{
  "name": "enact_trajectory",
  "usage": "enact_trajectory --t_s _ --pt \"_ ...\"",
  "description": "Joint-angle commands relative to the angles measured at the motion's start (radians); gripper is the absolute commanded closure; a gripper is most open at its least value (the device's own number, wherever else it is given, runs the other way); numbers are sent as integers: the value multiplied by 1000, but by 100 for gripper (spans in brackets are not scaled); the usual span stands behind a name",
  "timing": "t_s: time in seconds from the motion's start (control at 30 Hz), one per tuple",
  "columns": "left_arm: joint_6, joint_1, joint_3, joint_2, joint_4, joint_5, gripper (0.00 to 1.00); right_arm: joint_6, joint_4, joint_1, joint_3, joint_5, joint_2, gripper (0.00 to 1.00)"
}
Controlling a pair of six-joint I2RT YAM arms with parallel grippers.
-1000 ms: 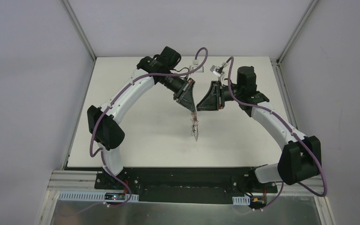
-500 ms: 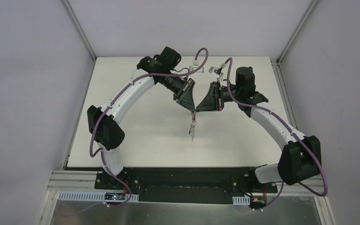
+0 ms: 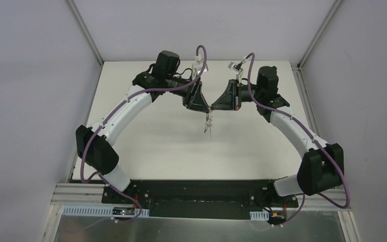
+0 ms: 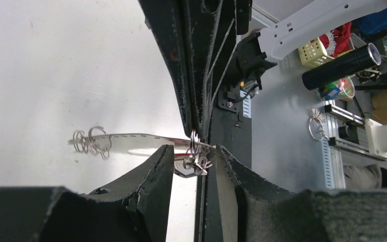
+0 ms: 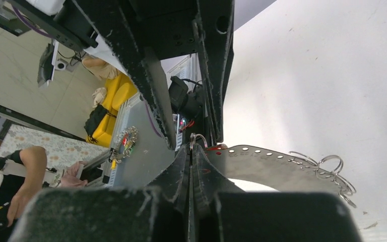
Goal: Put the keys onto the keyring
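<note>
Keyring: the large thin grey oval keyring (image 3: 209,125), a band with small holes along its edge, hangs in the air above the middle of the table, clamped at its upper end.
Band: in the left wrist view the keyring (image 4: 141,138) runs leftward from the pinch. In the right wrist view it (image 5: 272,164) runs rightward.
Wire loops: small silver wire loops (image 4: 91,142) bunch at the band's free end, also seen from the right wrist (image 5: 330,166). A second small tangle of silver wire (image 4: 199,159) sits right at the pinch.
Keys: only a small red piece (image 4: 181,155) shows, tucked against the band beside the pinch. The keys themselves are too small to make out.
Right gripper: the black two-finger right gripper (image 5: 191,151) has its jaws pressed together on the band's end, holding it. From the left wrist, its tip (image 4: 197,132) comes down onto the band from above.
Left gripper: the black left gripper (image 4: 194,151) has its jaws parted with a clear gap. The wire tangle and the right gripper's tip lie in that gap, and neither finger visibly presses on them.
Meeting point: from above, the left gripper (image 3: 204,105) and right gripper (image 3: 214,107) meet tip to tip.
Table: a flat white table (image 3: 146,136) lies below, well apart from the hanging band.
</note>
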Motion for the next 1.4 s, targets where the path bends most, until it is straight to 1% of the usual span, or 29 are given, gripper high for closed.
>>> enact_trajectory --t_s 0.0,0.1,0.37,0.43,0.57,1.0,1.1,1.23,1.37 --pt "-53 0 -54 -57 219 -8 63 160 200 -13 -6 2 5 100" --pt "-43 0 -71 -64 236 1 64 208 247 -23 -17 0 5 100" --pt "24 0 -132 -103 259 13 71 229 262 -29 -28 10 8 100" --pt "39 -1 -142 -109 262 12 74 231 262 -31 -28 13 10 100" --pt "64 -1 -146 -115 248 8 77 235 262 -34 -30 19 10 100" --pt "118 -24 -122 -105 178 -35 97 249 262 -43 -46 68 10 100" --pt "141 -36 -110 -103 151 -64 100 256 262 -44 -49 79 9 100" --pt "195 -63 -74 -97 74 -147 100 265 261 -45 -53 95 7 100" --pt "194 -88 -46 -92 35 -256 100 263 246 -47 -59 123 6 100"
